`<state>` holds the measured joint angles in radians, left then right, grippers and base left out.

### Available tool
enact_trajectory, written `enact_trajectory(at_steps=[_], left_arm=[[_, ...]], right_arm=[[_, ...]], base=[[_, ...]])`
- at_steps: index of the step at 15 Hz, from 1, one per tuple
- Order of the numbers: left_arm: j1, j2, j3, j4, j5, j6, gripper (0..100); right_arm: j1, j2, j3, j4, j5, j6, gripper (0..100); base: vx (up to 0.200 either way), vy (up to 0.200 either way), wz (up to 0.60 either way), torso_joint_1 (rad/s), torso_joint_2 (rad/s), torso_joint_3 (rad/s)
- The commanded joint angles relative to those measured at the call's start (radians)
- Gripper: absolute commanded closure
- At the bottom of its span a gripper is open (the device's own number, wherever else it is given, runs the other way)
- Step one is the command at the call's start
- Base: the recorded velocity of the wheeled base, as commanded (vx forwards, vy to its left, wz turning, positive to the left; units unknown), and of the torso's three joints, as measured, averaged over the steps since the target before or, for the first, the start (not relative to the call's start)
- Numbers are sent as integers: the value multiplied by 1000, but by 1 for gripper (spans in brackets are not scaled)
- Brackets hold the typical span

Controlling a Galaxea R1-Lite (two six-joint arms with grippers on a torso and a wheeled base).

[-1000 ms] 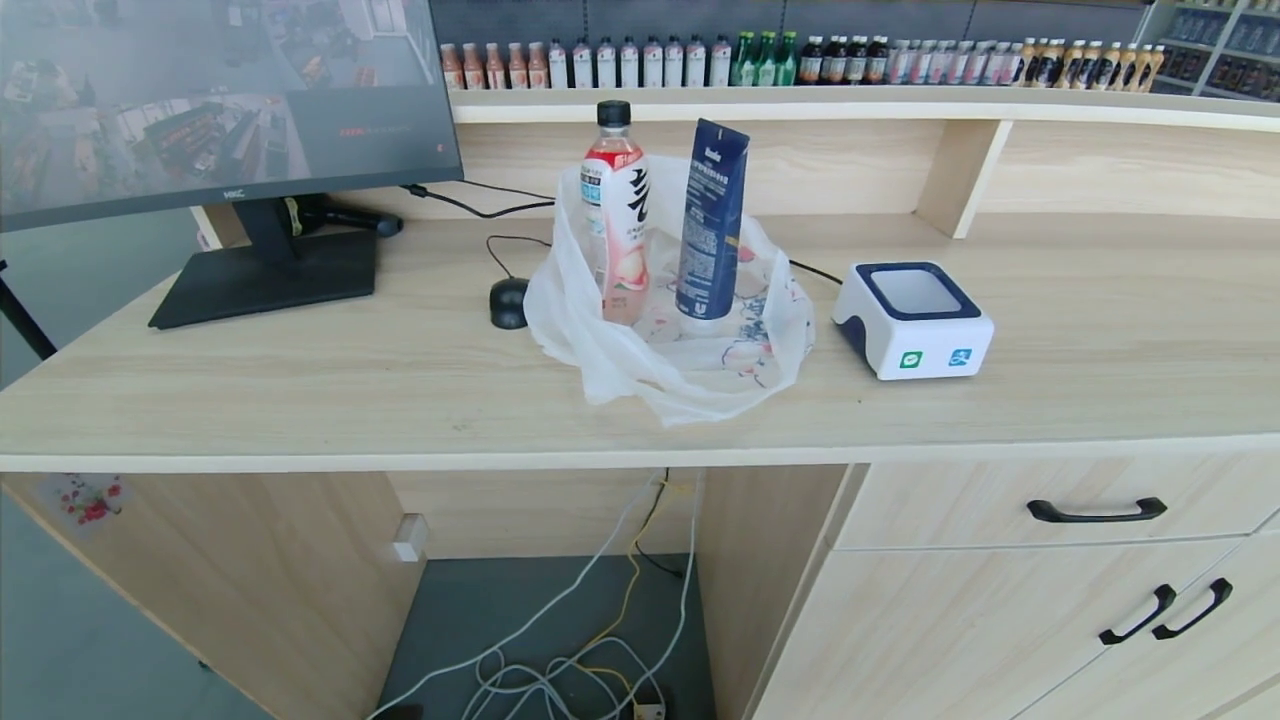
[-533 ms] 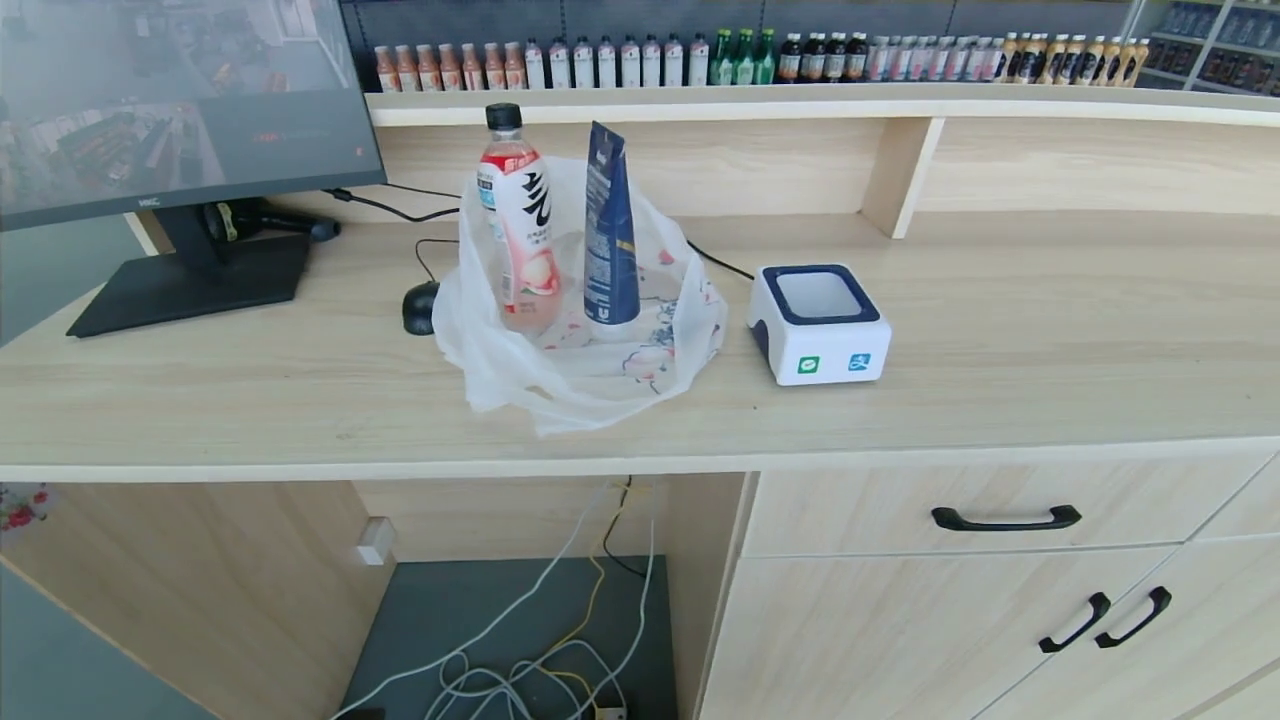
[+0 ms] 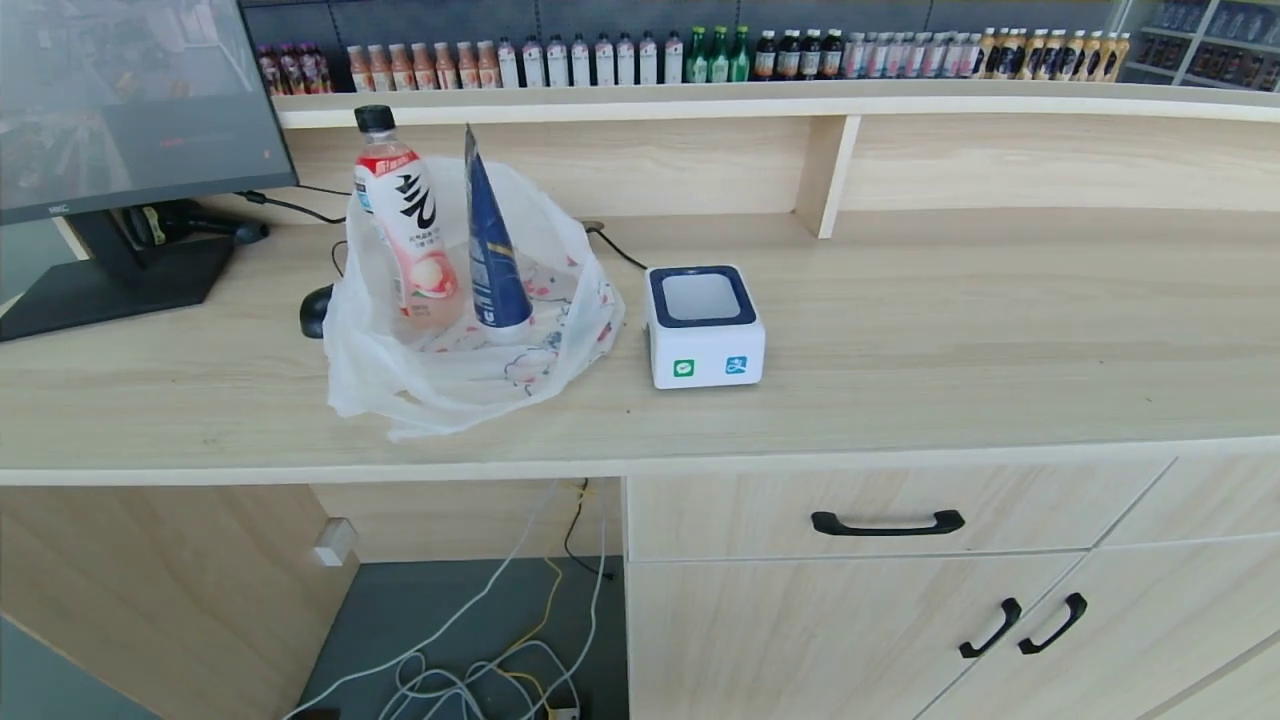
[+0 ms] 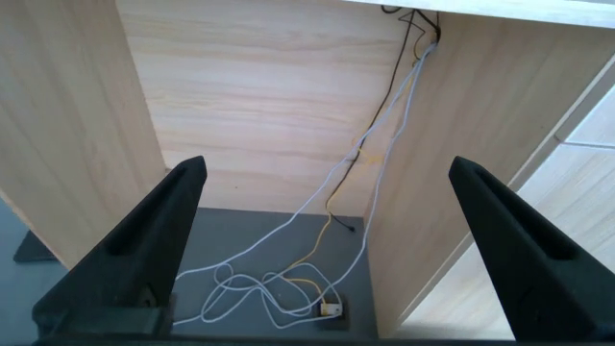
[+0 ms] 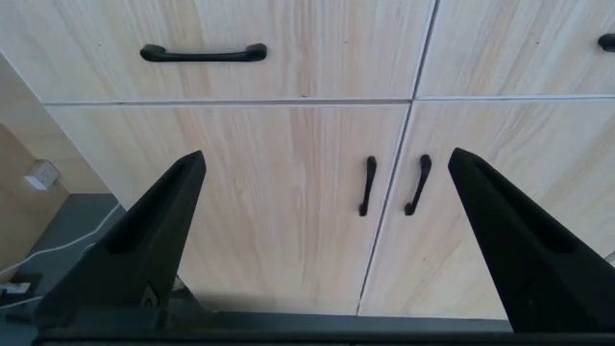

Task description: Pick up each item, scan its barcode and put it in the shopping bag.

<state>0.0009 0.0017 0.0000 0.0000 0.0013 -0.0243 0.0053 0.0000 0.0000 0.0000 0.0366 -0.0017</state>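
On the wooden counter (image 3: 900, 330) a white shopping bag (image 3: 455, 345) lies open. Inside it stand a pink drink bottle (image 3: 405, 225) with a black cap and a dark blue tube (image 3: 490, 250), both upright. Just to the right of the bag sits the white scanner (image 3: 703, 325) with its dark blue rim. My left gripper (image 4: 327, 231) hangs open below counter height, facing the recess with cables. My right gripper (image 5: 322, 226) is open too, facing the cabinet doors (image 5: 317, 192). Neither holds anything.
A monitor (image 3: 110, 110) on a black stand occupies the counter's far left, with a black mouse (image 3: 313, 310) beside the bag. Bottles line the raised back shelf (image 3: 700, 95). Below are a drawer handle (image 3: 887, 522), door handles (image 3: 1025, 625) and loose cables (image 3: 480, 660) on the floor.
The whole head picture has shifted, so the camera has swung to the right; bag, bottle, tube and scanner now sit further left in it. Nothing on the counter has moved.
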Motion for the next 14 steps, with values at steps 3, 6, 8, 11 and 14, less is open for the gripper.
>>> enact_trajectory(at_steps=[3,6,8,11,14], left_arm=[[1,0,0,0,0,0,0],[1,0,0,-2,0,6,0],[1,0,0,-2,0,6,0],[1,0,0,-2,0,6,0],[1,0,0,-2,0,6,0]], right_arm=[[1,2,0,0,0,-1,0],[1,2,0,-2,0,-1,0],[1,2,0,0,0,-3,0],[1,2,0,0,0,-3,0],[1,2,0,-2,0,-1,0]], base=[[0,-200,0,4,2,6],[0,-200,0,4,-1,4],[0,0,0,0,0,0],[0,0,0,0,0,0],[0,0,0,0,0,0]])
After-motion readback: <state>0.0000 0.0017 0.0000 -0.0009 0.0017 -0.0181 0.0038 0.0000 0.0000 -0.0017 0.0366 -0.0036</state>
